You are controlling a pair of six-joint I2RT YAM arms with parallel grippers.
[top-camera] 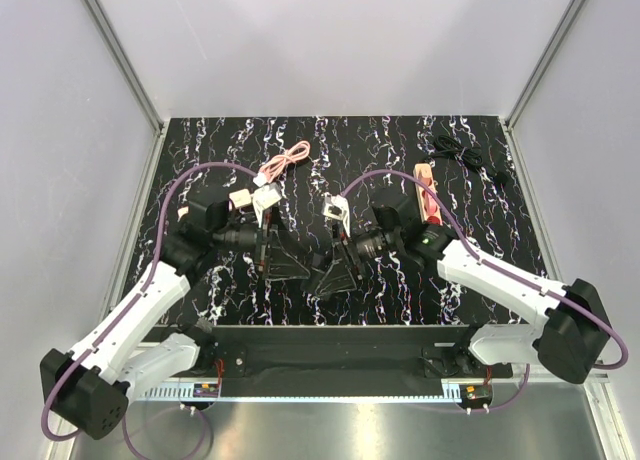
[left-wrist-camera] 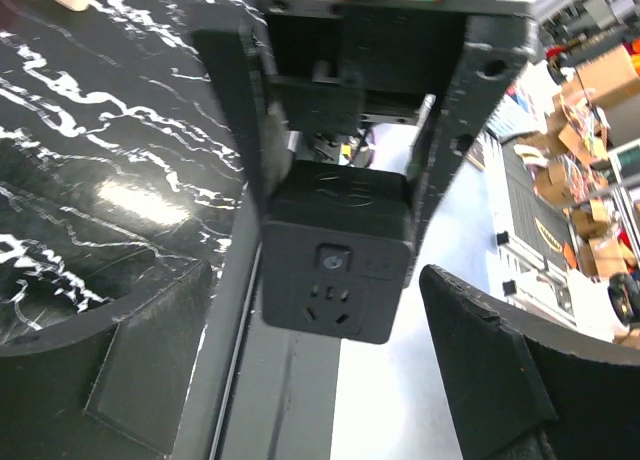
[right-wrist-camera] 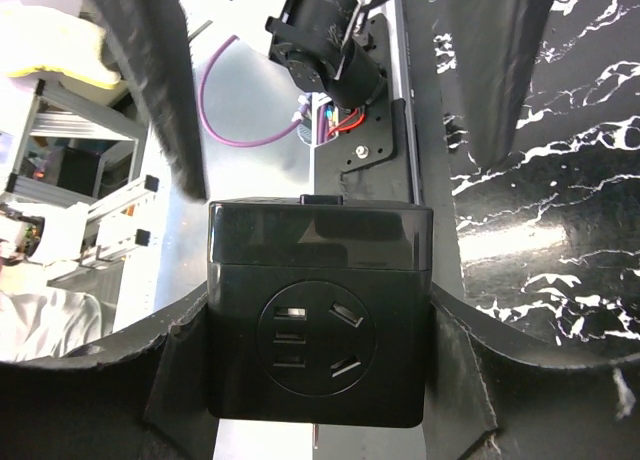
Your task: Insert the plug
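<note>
**Plug** (top-camera: 426,176): salmon-pink piece lying on the bench (top-camera: 480,230) at its right rear, just beside the right forearm. It is in neither gripper and well apart from both. Its outline is too small in the top view to read.

**Socket** (right-wrist-camera: 320,355): black cube, lifted off the bench near the middle. The face toward the right wrist carries slots and angled holes. The opposite face carries a button and pin holes (left-wrist-camera: 328,305). Probably the receptacle, raised so that a face is reachable.

**Right gripper** (right-wrist-camera: 318,310): clenched on the socket, one finger on each side wall, which leaves both socket faces uncovered.

**Left gripper** (left-wrist-camera: 315,310): released and grasping nothing. Its fingers stand wide on either side of the socket with gaps showing. It points at the right gripper, perhaps to steady or take over the socket.

**Progress**: early. The plug is not yet picked up or inserted.

**Other items**:
- coiled pink cable (top-camera: 285,161), rear centre
- beige cube (top-camera: 240,198), by the left wrist
- black leads (top-camera: 462,150), rear right
</note>
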